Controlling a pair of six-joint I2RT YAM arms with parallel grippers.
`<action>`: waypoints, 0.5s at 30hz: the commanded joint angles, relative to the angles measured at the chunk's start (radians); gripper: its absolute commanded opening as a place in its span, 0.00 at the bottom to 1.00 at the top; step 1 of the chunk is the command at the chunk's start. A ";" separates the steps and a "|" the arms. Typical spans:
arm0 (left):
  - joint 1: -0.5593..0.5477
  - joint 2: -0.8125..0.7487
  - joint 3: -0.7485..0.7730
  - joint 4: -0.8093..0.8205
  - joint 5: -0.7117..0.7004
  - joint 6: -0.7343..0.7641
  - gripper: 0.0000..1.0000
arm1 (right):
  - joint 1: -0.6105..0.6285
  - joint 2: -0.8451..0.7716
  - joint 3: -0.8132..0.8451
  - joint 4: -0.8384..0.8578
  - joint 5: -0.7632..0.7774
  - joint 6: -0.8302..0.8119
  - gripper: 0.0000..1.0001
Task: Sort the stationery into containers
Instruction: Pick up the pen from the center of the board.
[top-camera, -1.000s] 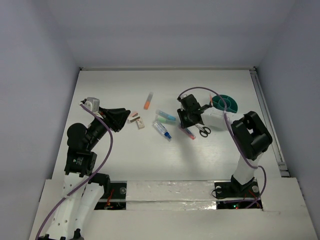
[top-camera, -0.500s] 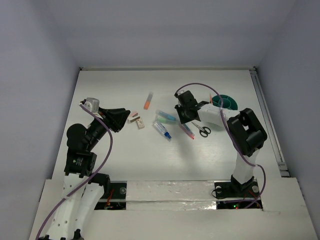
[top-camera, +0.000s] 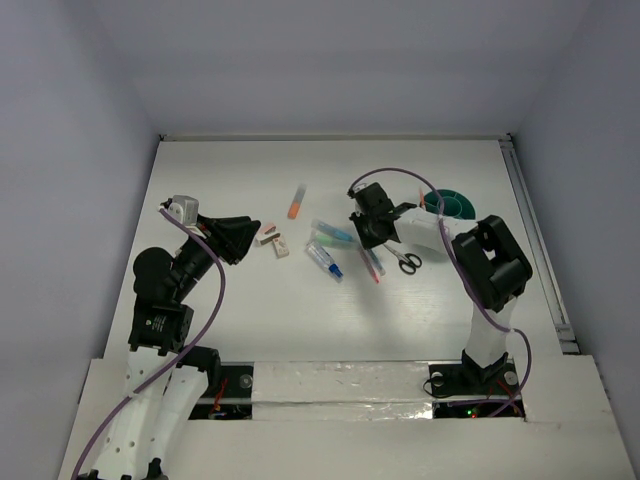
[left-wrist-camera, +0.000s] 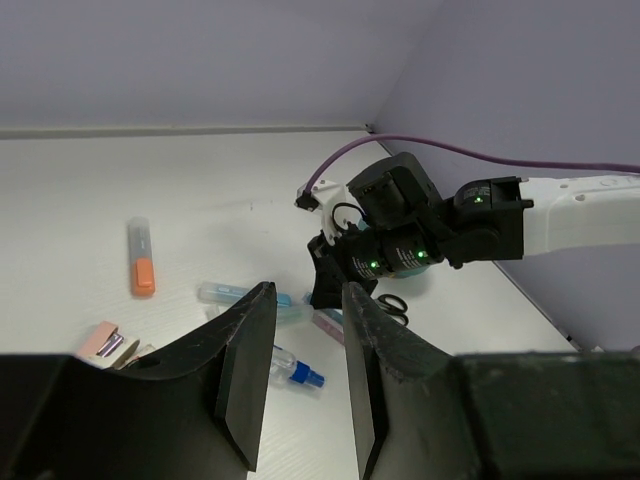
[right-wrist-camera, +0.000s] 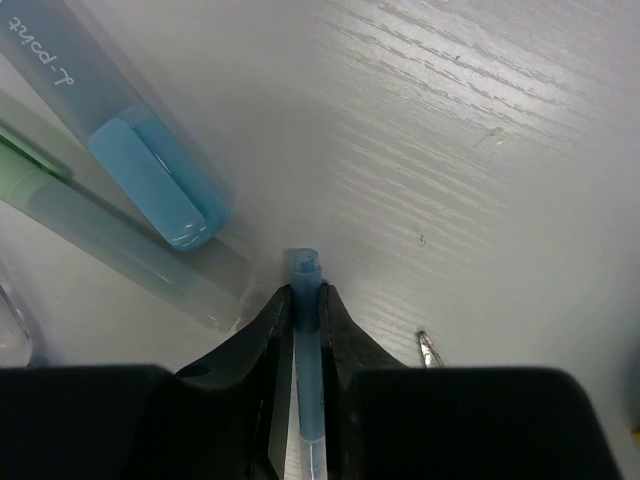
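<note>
While the right hand (right-wrist-camera: 304, 293) is pinching a thin blue-tipped pen (right-wrist-camera: 304, 263) just beside the blue highlighter (right-wrist-camera: 150, 178), the left hand (left-wrist-camera: 307, 292) is hovering open — empty.

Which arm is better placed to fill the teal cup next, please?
The right: the right claw grips a thin blue pen with the teal cup close by; the left claw is open and far off.
</note>
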 joint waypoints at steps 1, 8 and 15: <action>-0.006 -0.013 0.017 0.052 0.010 0.001 0.29 | 0.008 -0.001 0.019 0.018 0.027 -0.039 0.14; -0.006 -0.015 0.017 0.055 0.011 0.000 0.29 | 0.008 -0.094 -0.002 0.097 0.113 -0.093 0.09; -0.015 -0.021 0.015 0.052 0.005 0.001 0.29 | 0.008 -0.248 -0.046 0.226 0.287 -0.094 0.01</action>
